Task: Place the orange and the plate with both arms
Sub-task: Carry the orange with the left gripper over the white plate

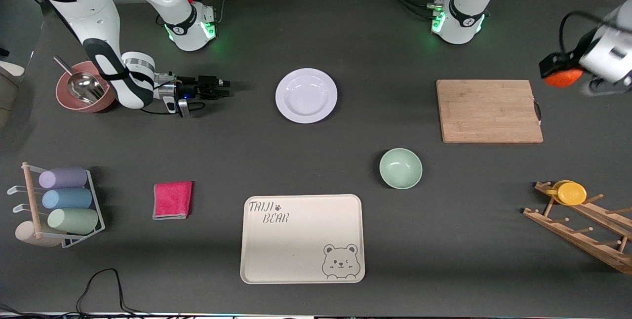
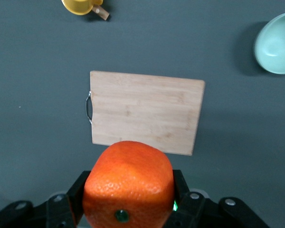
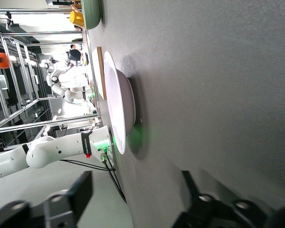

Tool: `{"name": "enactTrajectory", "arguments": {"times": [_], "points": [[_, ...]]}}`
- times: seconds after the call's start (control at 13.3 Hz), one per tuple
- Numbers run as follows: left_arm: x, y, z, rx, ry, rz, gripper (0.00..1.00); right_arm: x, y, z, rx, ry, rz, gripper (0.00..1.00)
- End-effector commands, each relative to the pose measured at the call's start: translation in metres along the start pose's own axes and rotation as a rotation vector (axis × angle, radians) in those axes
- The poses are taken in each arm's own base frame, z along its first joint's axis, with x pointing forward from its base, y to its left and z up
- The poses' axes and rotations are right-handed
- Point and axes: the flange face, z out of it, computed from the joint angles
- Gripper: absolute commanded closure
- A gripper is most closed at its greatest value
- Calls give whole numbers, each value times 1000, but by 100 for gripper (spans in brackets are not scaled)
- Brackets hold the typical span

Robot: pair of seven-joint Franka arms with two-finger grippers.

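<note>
Arm shells: glossy white, rounded, with black bands at the joints.
Bases: white domes [image 1: 190,25] ringed in black, lit by green lights, each with a small red tip.
Cables: black, trailing from both bases at the frame's top.
Right gripper [image 1: 224,88]: black, with a blue light and silver wrist ring.
Left gripper [image 2: 128,199]: black fingers, silver screws.

I'm seeing a board [image 1: 490,110] at two o'clock, a bowl [image 1: 400,168] lying centre, a tray [image 1: 302,238] at six.
</note>
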Motion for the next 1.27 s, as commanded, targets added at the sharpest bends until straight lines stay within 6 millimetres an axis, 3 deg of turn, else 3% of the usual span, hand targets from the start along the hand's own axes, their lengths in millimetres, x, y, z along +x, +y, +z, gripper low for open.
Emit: {"name": "enactTrajectory", "arguments": {"times": [0.0,0.07,0.22,0.53,0.6,0.9,1.05,1.2], "points": [[-3,33,-25,-42,-25,-1,100,2,4,1,13,16,-10,40],[-8,59,-27,-63,-28,-33,100,2,4,1,12,16,-10,42],[-18,131,-28,-70,-11,-86,100,3,4,1,12,16,-15,48],[-34,298,9,-103,33,-231,100,3,4,0,11,17,-18,56],[-37,337,28,-123,18,-256,100,3,4,0,11,17,-18,56],[-55,456,108,-178,-14,-322,100,1,8,1,7,14,-24,56],[-70,505,156,-163,1,-327,100,-1,16,3,6,7,-32,56],[-84,535,198,-145,14,-307,100,-1,16,3,5,7,-39,56]]}}
